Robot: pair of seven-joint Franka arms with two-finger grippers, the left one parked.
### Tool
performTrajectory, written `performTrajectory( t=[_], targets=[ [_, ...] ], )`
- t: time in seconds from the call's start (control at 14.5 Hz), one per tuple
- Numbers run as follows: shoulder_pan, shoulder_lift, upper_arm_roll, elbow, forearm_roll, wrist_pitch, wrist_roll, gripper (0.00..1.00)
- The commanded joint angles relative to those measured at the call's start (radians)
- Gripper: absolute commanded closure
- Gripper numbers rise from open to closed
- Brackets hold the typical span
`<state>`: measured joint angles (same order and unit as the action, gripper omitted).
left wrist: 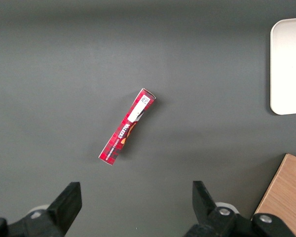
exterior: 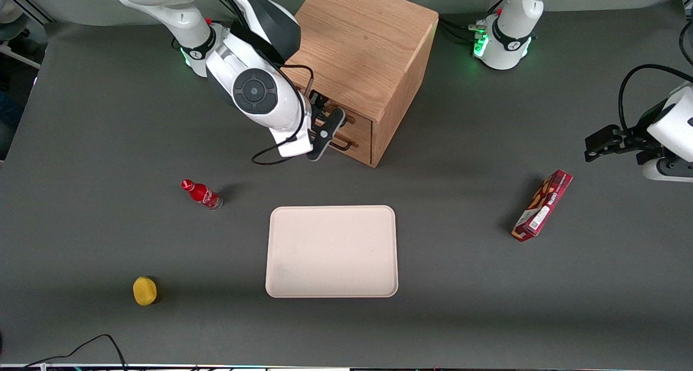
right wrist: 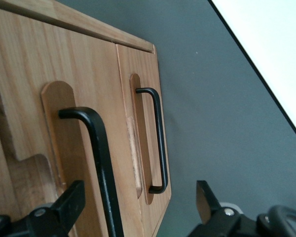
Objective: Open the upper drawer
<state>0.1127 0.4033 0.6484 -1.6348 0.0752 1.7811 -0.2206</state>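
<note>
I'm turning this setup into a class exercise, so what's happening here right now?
The right arm has brought its gripper up to the front of the wooden cabinet, open, with the upper drawer's black handle between its fingers. The drawer looks shut and nothing is gripped. A tray, a small red bottle, a yellow object and a red box lie untouched on the table.
</note>
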Motion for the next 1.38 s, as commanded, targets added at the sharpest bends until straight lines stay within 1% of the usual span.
performTrajectory(
  t=[0.0,1.17,1.31],
  targets=[
    [-0.004,0.015,0.002,0.009,0.031,-0.008,-0.022,0.00],
    [-0.005,0.057,-0.009,-0.017,0.015,0.043,-0.026,0.00],
    [-0.007,0.060,-0.010,-0.017,0.000,0.049,-0.026,0.00]
  ],
)
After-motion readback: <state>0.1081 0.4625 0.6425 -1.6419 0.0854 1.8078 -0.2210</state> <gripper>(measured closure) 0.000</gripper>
